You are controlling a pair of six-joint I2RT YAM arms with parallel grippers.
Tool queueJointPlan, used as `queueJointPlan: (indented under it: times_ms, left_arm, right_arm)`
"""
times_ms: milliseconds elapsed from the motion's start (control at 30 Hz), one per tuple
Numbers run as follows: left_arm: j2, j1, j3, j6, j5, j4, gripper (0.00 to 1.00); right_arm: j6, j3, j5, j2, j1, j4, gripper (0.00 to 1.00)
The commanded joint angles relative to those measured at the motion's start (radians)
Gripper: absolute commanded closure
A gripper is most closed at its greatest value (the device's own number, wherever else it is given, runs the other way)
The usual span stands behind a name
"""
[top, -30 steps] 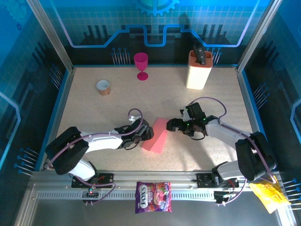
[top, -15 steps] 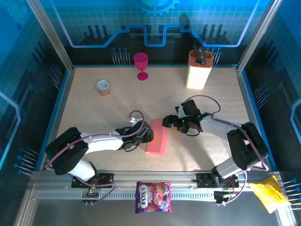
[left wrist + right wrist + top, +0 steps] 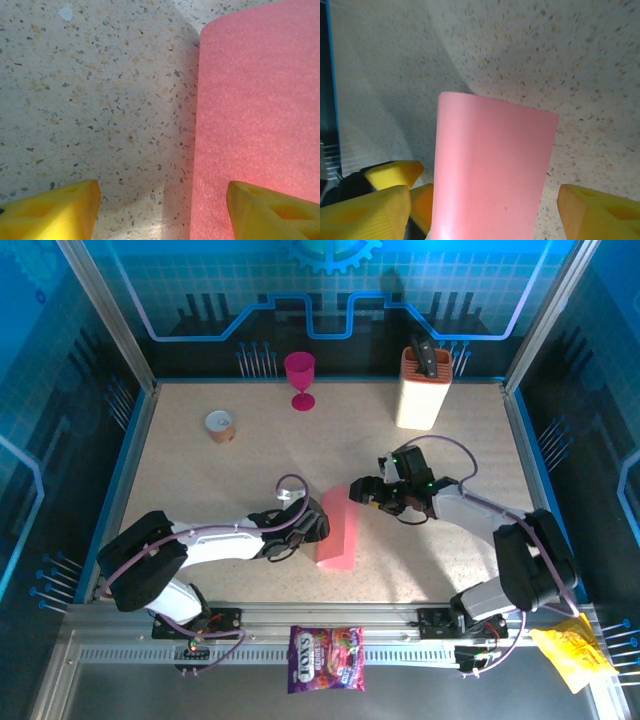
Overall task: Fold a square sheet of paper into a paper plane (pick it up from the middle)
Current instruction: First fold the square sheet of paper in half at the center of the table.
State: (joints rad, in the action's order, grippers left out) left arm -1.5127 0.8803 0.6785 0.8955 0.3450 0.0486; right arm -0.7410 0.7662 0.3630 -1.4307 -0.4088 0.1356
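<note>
Broadly, the blue-walled enclosure [image 3: 330, 300] shuts in a speckled table [image 3: 200, 480]; the cream knife block [image 3: 422, 390] and magenta goblet [image 3: 300, 378] stand well apart from the work, at the far edge; both arms reach inward to the middle, where the square sheet of paper [image 3: 338, 530] lies doubled into a salmon-pink strip, its long axis running far to near, its upper layer bowed rather than pressed flat; the left gripper [image 3: 308, 525] sits just beside the strip's left long edge, jaws wide, one fingertip [image 3: 272, 210] above the paper and the other above bare table; the right gripper [image 3: 362, 492] is at the far short end, jaws wide, straddling the strip's width and gripping nothing; the strip runs straight ahead between the right arm's fingers [image 3: 600, 215], so that arm seems better placed to press the fold.
</note>
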Motion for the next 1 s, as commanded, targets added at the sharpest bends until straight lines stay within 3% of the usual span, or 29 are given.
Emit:
queueJointPlan:
  times_ms: [0, 400, 700, 967]
  left_arm:
    - [-0.012, 0.011, 0.021, 0.027, 0.034, 0.037, 0.31]
    - [-0.048, 0.033, 0.089, 0.031, 0.080, 0.118, 0.30]
    - [-0.084, 0.089, 0.155, 0.001, 0.163, 0.194, 0.29]
    - [-0.135, 0.142, 0.218, -0.041, 0.221, 0.248, 0.29]
  right_arm:
    - [0.004, -0.008, -0.011, 0.055, 0.016, 0.026, 0.21]
    - [-0.015, -0.038, 0.024, -0.013, -0.033, -0.031, 0.24]
    - [-0.027, -0.070, -0.055, 0.048, -0.016, 0.008, 0.26]
    - [-0.050, -0.121, -0.073, 0.136, 0.046, 0.022, 0.33]
